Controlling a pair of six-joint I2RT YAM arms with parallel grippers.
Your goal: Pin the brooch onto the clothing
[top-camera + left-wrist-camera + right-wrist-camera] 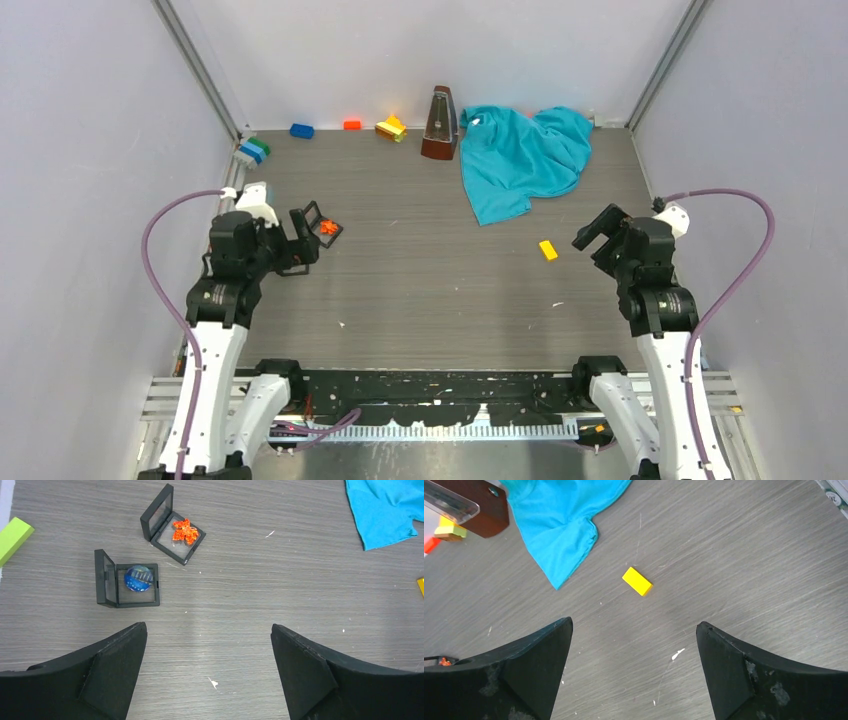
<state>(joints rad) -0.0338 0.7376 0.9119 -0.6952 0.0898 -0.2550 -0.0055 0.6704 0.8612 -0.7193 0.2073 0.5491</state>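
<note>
Left gripper (208, 630) and right gripper (634, 626) hung wide open, empty; brooches (185, 531) lay boxed well left of shirt (520, 150), none pinned.

Soft cloth T-shirt (520, 155), matt woodgrain table (430, 275)

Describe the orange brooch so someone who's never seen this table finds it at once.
Left side of the table, just ahead of the left gripper: two small open black cases. The orange brooch lies in the farther case; it is jagged and leaf-like, while the nearer case holds a round blue brooch.
</note>
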